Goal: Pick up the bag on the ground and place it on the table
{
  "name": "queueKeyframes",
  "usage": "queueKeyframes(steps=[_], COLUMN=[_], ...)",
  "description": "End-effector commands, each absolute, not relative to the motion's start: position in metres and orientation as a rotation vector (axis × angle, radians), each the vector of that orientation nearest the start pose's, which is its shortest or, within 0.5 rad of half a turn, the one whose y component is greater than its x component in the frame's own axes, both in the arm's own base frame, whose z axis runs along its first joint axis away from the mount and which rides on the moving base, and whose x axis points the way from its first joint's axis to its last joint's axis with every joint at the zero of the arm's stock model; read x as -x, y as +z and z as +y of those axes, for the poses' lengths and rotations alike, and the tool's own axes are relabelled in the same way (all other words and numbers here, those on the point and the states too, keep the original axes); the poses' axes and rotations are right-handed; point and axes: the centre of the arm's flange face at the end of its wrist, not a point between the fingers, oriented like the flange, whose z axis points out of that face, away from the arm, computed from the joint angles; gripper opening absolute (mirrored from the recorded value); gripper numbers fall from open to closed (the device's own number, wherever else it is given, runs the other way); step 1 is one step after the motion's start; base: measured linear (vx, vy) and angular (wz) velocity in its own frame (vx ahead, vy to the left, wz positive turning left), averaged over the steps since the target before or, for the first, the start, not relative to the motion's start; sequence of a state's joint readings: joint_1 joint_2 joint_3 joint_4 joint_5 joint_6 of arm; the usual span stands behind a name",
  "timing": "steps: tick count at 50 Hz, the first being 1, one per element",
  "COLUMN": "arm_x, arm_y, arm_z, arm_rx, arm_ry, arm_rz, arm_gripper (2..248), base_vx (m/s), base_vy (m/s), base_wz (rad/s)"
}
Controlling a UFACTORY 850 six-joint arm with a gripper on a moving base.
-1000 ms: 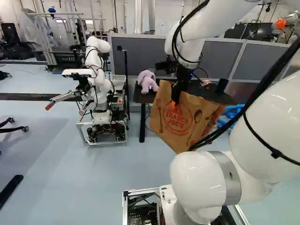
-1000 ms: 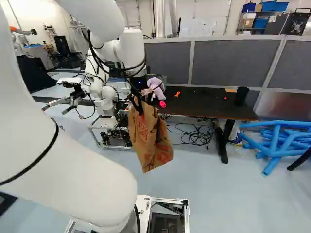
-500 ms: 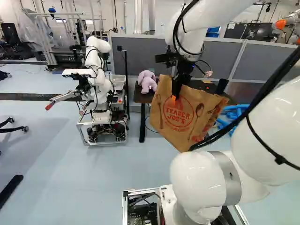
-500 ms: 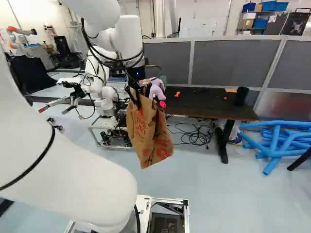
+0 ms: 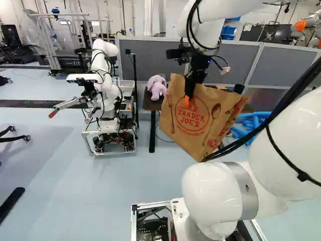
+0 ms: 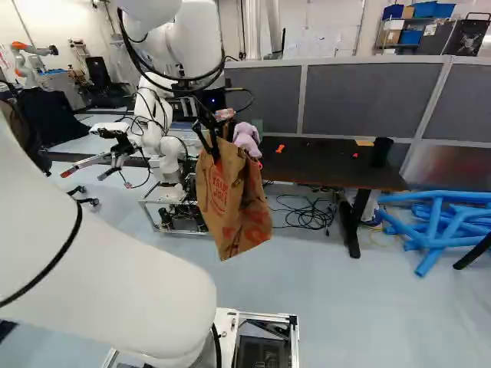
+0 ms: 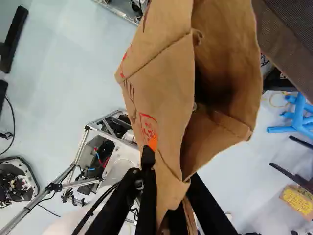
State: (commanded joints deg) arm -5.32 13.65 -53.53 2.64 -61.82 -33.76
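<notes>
One brown paper bag with red print (image 5: 193, 125) is being held at its rim between the black jaws, off the pale blue floor (image 5: 100, 191), short of the dark rectangular counter (image 6: 314, 165). Carry likely being run; more lift, then forward reach, being called for.

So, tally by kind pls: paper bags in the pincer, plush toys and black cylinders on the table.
Paper bags in the pincer: 1
Plush toys on the table: 1
Black cylinders on the table: 1
Total: 3
</notes>
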Motion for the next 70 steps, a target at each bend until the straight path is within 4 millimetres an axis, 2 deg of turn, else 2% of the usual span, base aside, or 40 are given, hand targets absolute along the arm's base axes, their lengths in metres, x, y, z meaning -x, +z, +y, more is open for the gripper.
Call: queueKeyframes(steps=[9, 36, 70], arm_x=[-0.3665, -0.3667, -0.3667], arm_y=[0.6330, 0.6338, 0.6338], arm_z=[-0.0303, -0.0302, -0.0302], arm_rx=[3.043, 3.043, 3.043], arm_ry=[-0.172, -0.175, -0.175], arm_rz=[-0.741, -0.741, -0.741], arm_gripper=[26, 26, 26], base_vx=[0.000, -0.007, 0.003], base_vy=[0.000, 0.000, -0.052], base_wz=[0.000, 0.008, -0.249])
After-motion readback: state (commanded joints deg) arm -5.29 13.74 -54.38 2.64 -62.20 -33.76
